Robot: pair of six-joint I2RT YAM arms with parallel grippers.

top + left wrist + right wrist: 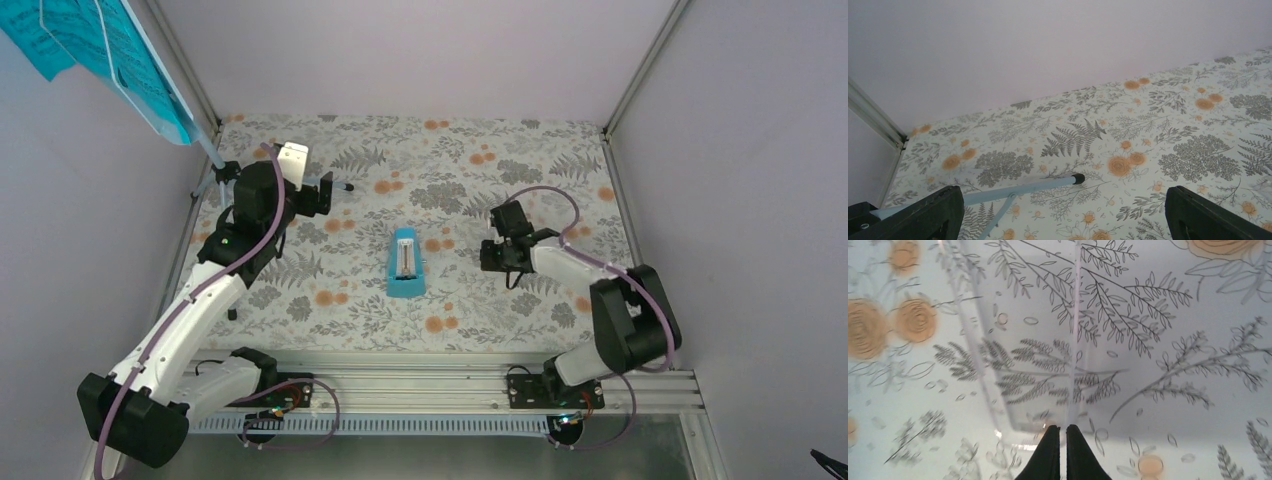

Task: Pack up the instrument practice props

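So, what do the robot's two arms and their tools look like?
The left arm and the right arm have white links with black joints, and a thin purple cable loops along each. The left tool and the right tool have black fingers.

Desk point(520, 150) covered with white cloth printed in grey ferns and orange blossoms; pale lilac walls point(420, 50) on three sides, aluminium posts point(640, 70) at far corners. Slotted aluminium rail point(420, 385) along near edge. In right wrist view, clear walled piece point(1038, 340) on the print, pattern showing through; kind not determinable.
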